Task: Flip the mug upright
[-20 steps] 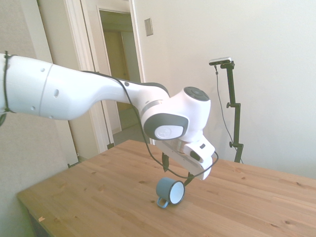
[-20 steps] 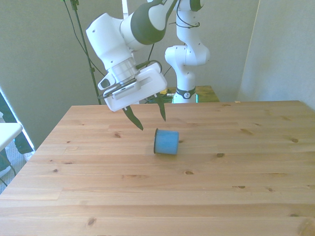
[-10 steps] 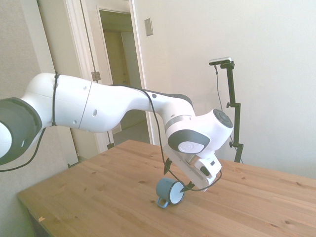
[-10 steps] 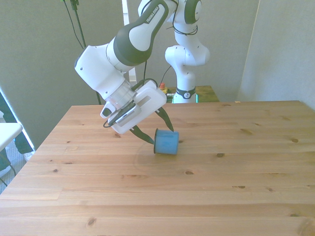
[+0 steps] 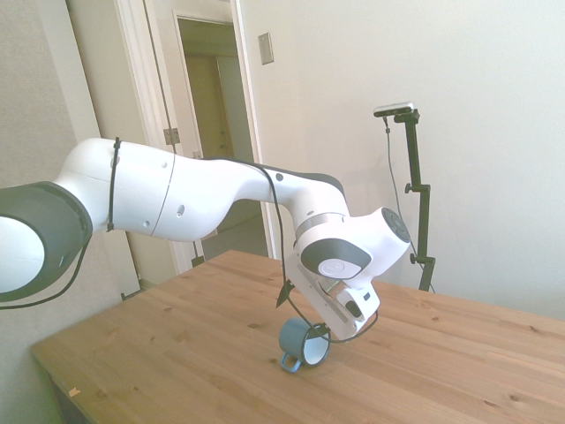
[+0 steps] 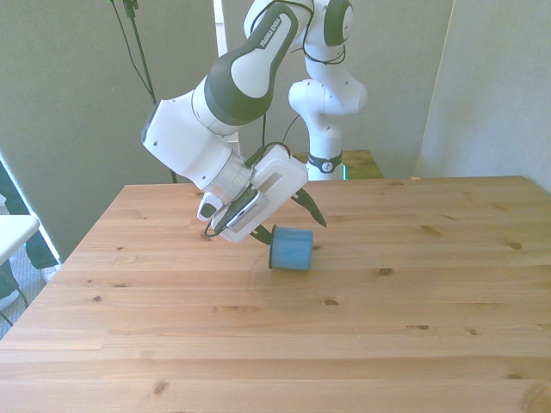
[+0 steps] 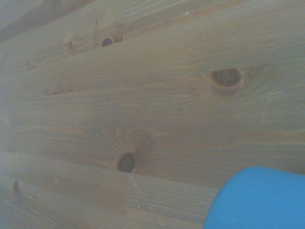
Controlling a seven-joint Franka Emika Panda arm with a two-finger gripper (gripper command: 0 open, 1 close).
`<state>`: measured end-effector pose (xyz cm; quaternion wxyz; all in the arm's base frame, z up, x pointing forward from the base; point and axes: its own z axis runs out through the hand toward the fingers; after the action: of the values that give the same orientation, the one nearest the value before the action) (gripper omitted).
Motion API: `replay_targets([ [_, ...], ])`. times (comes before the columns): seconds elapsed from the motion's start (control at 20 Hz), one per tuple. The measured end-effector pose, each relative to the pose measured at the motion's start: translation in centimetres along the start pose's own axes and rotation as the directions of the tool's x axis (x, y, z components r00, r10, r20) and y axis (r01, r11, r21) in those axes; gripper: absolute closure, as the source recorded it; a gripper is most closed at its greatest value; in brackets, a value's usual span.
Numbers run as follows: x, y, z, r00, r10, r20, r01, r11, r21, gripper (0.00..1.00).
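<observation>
Small light-blue enamel mug [image 6: 291, 249] lay on its side on wooden tabletop [image 6: 413, 318], not flipped. Tool [image 6: 291, 224] straddled mug's rim, fingers apart, nothing gripped.

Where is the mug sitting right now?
The mug lies on its side near the middle of the wooden table in the front view, its rim toward that view's left. The open gripper straddles that rim end.

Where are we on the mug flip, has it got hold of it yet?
Done: the end effector is down at the mug, fingers spread on either side of it. In hand: lining up the grasp; no closure visible. Left: the mug lies on its side on the table, so grasping and tipping it upright both remain.
</observation>
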<state>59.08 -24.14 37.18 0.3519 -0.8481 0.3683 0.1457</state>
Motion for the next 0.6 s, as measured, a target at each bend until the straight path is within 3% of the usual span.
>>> replay_targets([
  [0.6, 0.5, 1.9, -1.6, 0.997, 0.008, 0.071, -0.012, 0.998, 0.056, 0.00],
])
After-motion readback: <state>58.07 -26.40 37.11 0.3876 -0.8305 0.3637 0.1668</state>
